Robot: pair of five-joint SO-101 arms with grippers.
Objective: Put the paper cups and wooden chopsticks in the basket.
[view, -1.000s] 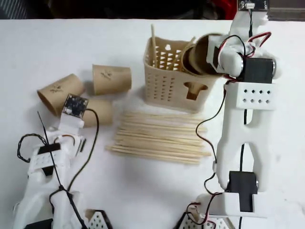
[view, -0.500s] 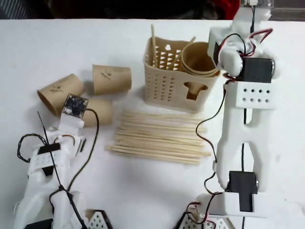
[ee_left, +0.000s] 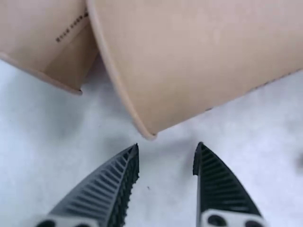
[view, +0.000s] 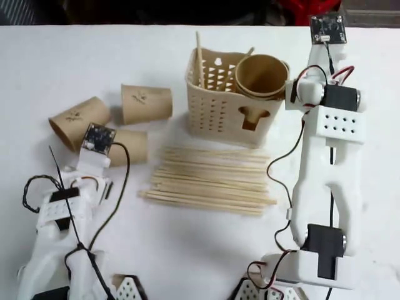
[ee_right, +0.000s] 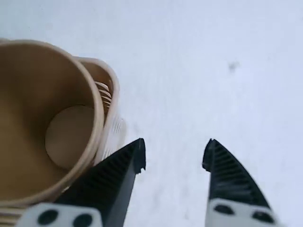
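The left tool (ee_left: 166,156) is hanging low over the white counter (view: 62,56). Its two fingers are spread apart and nothing is sitting between them. The nearest cup (ee_left: 189,61) is lying on its side just past the fingertips, not touching them. From above, the left arm's wrist is covering part of this cup, so it is hard to tell which end is its mouth. Its long side is running left to right across the counter.

Two more cups are lying on their sides a little farther back. The left cup (view: 78,119) is lying slantwise, and the back cup (view: 147,103) is lying left to right.

In the middle, the wooden chopsticks (view: 209,181) are lying flat in a loose pile. They are all pointing left to right, well apart from both tools.

Behind them the basket (view: 215,109) is standing upright. Two nested cups are standing inside it with their mouths facing up. Two chopsticks are sticking up out of the basket, one at its left and one near its middle.

The right tool (ee_right: 175,151) is hovering just beside the basket, over bare counter. Its fingers are wide apart and holding nothing.
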